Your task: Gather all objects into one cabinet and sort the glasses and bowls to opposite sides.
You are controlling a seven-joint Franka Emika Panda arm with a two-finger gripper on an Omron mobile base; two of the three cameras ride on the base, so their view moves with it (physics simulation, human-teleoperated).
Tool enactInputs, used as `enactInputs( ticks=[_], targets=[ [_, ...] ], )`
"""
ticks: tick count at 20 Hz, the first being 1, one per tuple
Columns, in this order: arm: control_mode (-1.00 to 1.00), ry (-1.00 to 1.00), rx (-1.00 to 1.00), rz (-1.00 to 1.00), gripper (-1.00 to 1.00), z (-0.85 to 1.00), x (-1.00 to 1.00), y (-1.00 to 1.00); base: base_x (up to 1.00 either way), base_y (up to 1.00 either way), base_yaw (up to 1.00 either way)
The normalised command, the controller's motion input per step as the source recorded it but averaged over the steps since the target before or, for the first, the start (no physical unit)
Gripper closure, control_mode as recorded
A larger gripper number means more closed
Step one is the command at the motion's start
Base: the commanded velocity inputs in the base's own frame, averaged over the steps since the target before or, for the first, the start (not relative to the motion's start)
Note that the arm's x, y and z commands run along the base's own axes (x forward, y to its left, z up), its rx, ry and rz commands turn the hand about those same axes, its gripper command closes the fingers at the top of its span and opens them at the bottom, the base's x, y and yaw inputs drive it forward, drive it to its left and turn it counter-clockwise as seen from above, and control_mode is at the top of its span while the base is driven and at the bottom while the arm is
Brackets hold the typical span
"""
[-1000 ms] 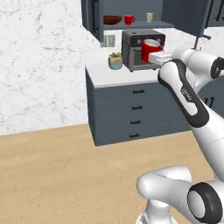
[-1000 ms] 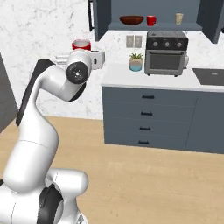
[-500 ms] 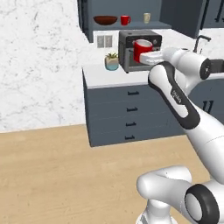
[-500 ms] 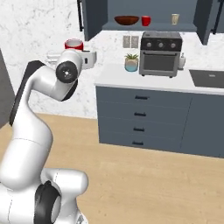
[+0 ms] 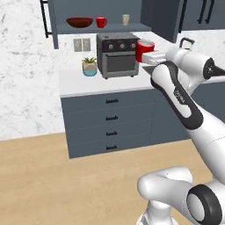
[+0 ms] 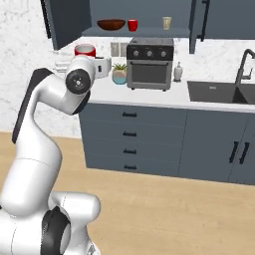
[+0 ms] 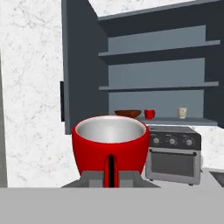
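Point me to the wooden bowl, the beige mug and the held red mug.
wooden bowl (image 5: 79, 22), left base view, outer wall.
beige mug (image 6: 166, 23), right base view, body.
held red mug (image 7: 110, 148), hand view, front wall.

A dark toaster oven (image 5: 117, 54) stands on the white counter (image 5: 79, 84) beyond the gripper, a potted succulent (image 5: 89, 67) beside it. Grey drawers (image 5: 110, 127) sit well below.

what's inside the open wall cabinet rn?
On the bottom shelf of the cabinet: wooden bowl, red mug and beige mug, spaced apart. Upper shelves look bare in the hand view. Second red mug is in the fingers.
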Motion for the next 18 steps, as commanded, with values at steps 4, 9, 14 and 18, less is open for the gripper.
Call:
enactInputs(
  ticks=[4,9,14,18],
  targets=[
    [1.0,0.0,0.0,0.0,1.0,0.0,0.0,0.0,0.97,-0.04,0.0],
    [1.0,0.0,0.0,0.0,1.0,0.0,0.0,0.0,1.0,0.0,0.0],
    [1.0,0.0,0.0,0.0,1.0,0.0,0.0,0.0,1.0,-0.16,-0.02],
    [1.0,0.0,0.0,0.0,1.0,0.0,0.0,0.0,0.99,-0.33,-0.07]
  ],
)
